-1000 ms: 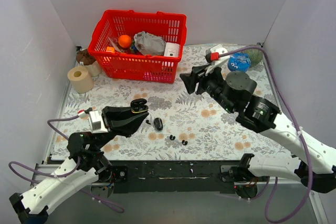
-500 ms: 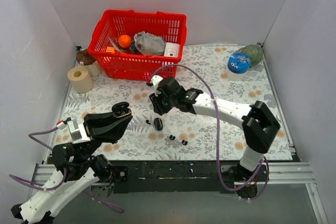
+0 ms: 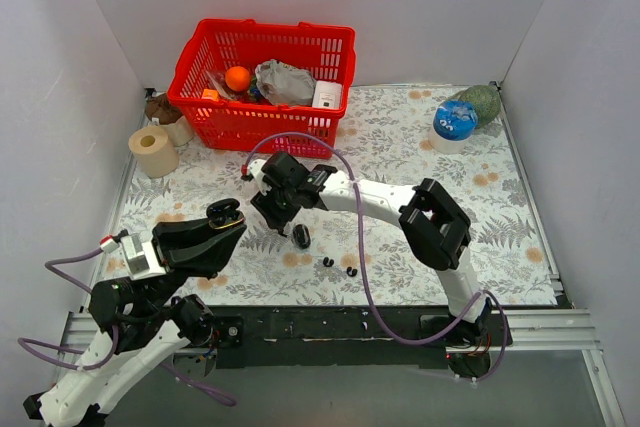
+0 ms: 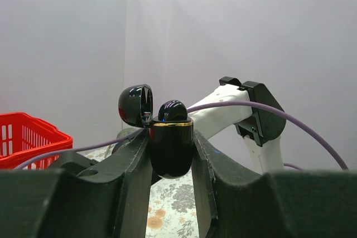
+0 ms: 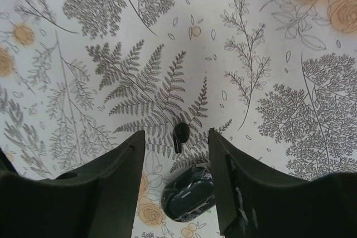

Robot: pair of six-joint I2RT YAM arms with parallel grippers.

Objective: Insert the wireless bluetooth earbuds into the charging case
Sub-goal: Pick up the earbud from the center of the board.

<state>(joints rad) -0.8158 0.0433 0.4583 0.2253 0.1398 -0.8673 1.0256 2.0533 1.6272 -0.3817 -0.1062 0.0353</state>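
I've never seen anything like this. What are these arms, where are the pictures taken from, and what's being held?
Two robot arms are bolted at the edge of a table, each ending in a two-finger gripper. One picture looks down from above; the others come from cameras on the wrists. The left gripper pinches a small black charging case, lid open. The right gripper is open over a tiny black earbud beside a larger dark rounded piece. Two more small black bits lie nearby. Farther back stand a red basket and a paper roll.
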